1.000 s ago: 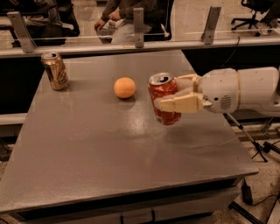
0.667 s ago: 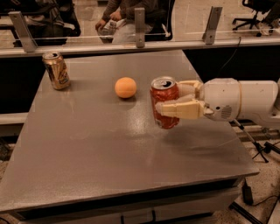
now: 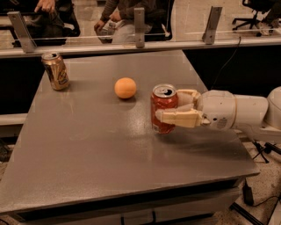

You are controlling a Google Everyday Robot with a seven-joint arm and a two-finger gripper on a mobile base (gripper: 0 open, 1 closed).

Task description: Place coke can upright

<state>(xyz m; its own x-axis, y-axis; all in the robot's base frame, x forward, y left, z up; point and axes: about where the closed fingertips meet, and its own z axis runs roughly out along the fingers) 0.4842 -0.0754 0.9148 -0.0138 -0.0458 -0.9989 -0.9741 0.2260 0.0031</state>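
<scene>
Arm (image 3: 246,112) horiz. from right, end effector (image 3: 169,106) approx. mid-frame, fingers (image 3: 180,117) tight on upright coke can (image 3: 162,100).

Robotics lab: robot fingers (image 3: 178,117) above table (image 3: 109,154), office chair (image 3: 253,9).

Here's the gripper (image 3: 167,104), closed about the coke can (image 3: 162,102) over the right side of the bench (image 3: 88,145). Two blocky cream fingers (image 3: 178,117), slightly tan. Behind them sits a smooth, rounded white wrist housing, then a thick white cylindrical forearm with a seam ring.
</scene>
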